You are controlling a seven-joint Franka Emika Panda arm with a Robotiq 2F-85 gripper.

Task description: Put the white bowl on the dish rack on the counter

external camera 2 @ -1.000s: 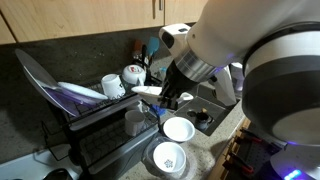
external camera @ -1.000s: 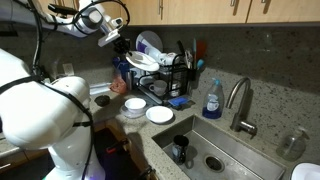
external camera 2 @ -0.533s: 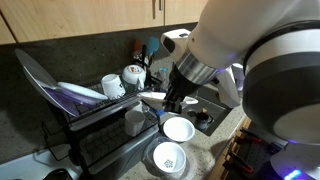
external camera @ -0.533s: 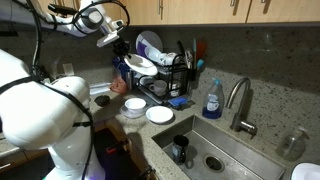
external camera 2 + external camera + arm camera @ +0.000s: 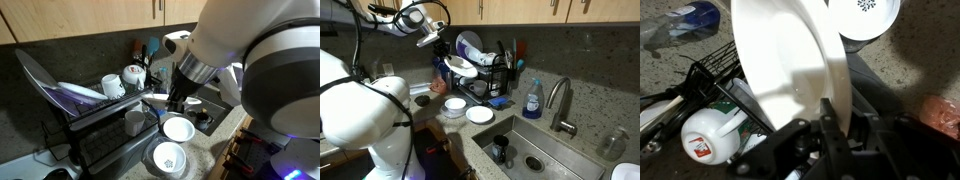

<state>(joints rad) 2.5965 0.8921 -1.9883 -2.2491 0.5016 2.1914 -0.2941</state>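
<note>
My gripper is shut on the rim of the white bowl, which fills the middle of the wrist view and is tilted on edge. The bowl hangs at the front end of the black wire dish rack, just above its upper tier, with the gripper over it. From the opposite side, the bowl shows by the rack under the gripper. The speckled counter runs beneath.
Two shallow white dishes lie on the counter below the rack. A mug and plates sit in the rack. The steel sink, faucet and a blue soap bottle stand beyond. The robot's white body fills one side.
The gripper and the bowl have shifted slightly away from the rack's middle toward its front end. Nothing else has moved.
</note>
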